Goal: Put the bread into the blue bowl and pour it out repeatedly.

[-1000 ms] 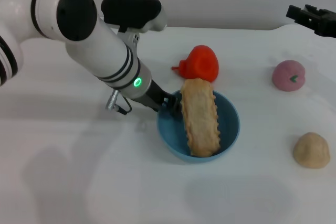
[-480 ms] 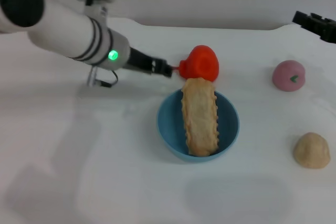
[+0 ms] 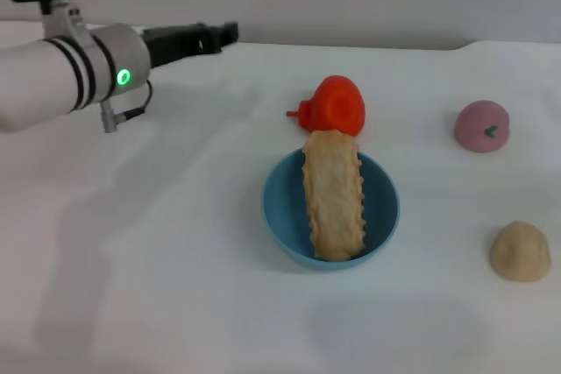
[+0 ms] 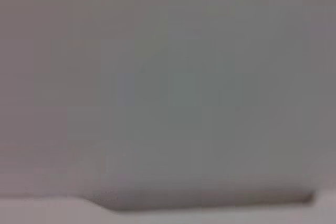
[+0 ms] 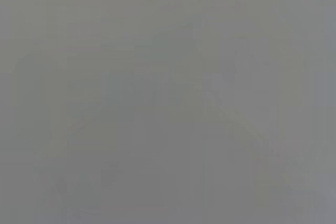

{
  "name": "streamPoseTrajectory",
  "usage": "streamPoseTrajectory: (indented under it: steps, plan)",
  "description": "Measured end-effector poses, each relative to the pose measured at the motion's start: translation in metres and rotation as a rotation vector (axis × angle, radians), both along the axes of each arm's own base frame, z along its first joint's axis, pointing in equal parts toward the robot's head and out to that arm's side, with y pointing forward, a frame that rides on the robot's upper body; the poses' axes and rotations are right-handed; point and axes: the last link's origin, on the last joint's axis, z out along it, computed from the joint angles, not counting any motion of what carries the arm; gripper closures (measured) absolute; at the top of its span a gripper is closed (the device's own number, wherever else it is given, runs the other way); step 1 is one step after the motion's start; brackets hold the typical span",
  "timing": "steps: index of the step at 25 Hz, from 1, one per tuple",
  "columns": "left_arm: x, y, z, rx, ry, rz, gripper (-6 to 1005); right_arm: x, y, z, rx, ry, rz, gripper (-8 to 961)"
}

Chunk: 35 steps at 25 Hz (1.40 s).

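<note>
I see the bread (image 3: 333, 194) lying across the blue bowl (image 3: 285, 216), ridged orange-and-cream side up, its long axis running from 12 to 6 o'clock. It is about as long as the bowl is wide, so its far end rides up over the rim at 12 o'clock, just beside a red toy (image 3: 336, 105), while its near end sits down against the wall at 6 o'clock.

My left hand (image 3: 223, 34) is up at about 10 o'clock from the bowl, well apart from it and clear of the worktop (image 3: 175, 286); I cannot tell whether its fingers are apart or together. The right hand is out of sight, and both wrist views show nothing usable.

I judge the loaf to be a light, stiff toy with a firm skin that should slide on the glossy plastic when tipped. The bowl looks light and slick too, so for the pour I would take hold of its bare rim at about 9 o'clock, where the bread leaves room. A pink toy (image 3: 481, 126) sits at 2 o'clock and a beige lump (image 3: 520, 251) at 4 o'clock, so I would tip towards 7 o'clock.
</note>
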Motion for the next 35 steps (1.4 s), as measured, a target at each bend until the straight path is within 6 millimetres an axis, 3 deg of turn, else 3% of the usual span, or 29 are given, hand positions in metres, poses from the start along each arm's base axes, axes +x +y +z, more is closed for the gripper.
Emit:
streamPoseTrajectory:
  steps: [7,14,17,22,28,35]
  plan:
    - [-0.018,-0.009,0.008,0.183,0.009,0.002,521,0.038,-0.025,0.017,0.159,0.322,-0.155,375]
    - [-0.019,-0.018,-0.003,0.357,0.249,-0.066,523,0.066,-0.064,0.027,0.321,0.475,-0.229,376]
    - [-0.014,-0.025,-0.012,0.433,0.398,-0.171,524,0.068,-0.071,0.024,0.353,0.358,-0.224,376]
    - [-0.006,-0.047,-0.030,0.580,0.532,-0.335,526,0.068,-0.075,0.003,0.447,-0.085,-0.220,376]
    - [-0.027,-0.059,-0.033,0.617,0.344,-0.279,528,0.054,-0.064,-0.025,0.467,-0.482,-0.188,377]
    - [-0.051,-0.074,-0.044,0.554,0.178,-0.199,529,0.025,-0.048,-0.060,0.446,-0.796,-0.096,376]
